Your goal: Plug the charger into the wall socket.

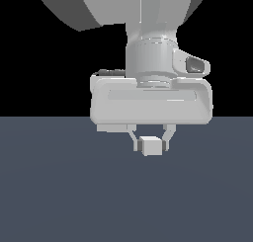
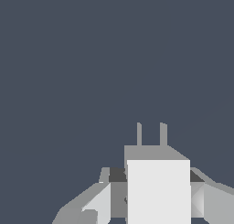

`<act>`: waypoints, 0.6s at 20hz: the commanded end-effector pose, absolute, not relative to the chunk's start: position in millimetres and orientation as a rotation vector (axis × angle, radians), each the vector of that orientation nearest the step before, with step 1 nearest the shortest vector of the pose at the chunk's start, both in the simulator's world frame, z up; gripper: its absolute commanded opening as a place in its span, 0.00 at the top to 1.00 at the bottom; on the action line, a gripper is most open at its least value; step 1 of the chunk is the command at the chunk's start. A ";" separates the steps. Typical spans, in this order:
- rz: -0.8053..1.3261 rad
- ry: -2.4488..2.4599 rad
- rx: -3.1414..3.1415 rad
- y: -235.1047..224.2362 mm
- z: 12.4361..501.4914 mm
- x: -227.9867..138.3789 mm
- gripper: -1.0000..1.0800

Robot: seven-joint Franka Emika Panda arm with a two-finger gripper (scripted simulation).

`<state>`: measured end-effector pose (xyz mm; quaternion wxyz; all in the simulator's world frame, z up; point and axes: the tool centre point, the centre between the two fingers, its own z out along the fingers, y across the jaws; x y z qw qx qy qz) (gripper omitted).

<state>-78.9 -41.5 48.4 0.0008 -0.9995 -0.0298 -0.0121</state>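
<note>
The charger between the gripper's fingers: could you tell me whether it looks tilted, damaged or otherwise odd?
Nothing stands out. The charger sits squarely between the fingers of the gripper, and in the wrist view its two prongs look straight and parallel. The wall socket is mostly hidden behind the gripper's hand.

charger (image 1: 150, 146) between gripper (image 1: 150, 145) fingers

Sim scene, not a real room — the floor (image 1: 59, 196) was one flat slate-blue plane, the backdrop (image 1: 29, 63) pure black, and the arm (image 1: 148, 48) was untextured grey render — no walls or furniture.
</note>
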 end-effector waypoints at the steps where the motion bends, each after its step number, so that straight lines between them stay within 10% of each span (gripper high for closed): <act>1: -0.038 -0.032 -3.140 -27.5 54.5 -70.9 1.00; 12: -0.038 0.235 -3.134 29.8 81.0 -26.5 1.00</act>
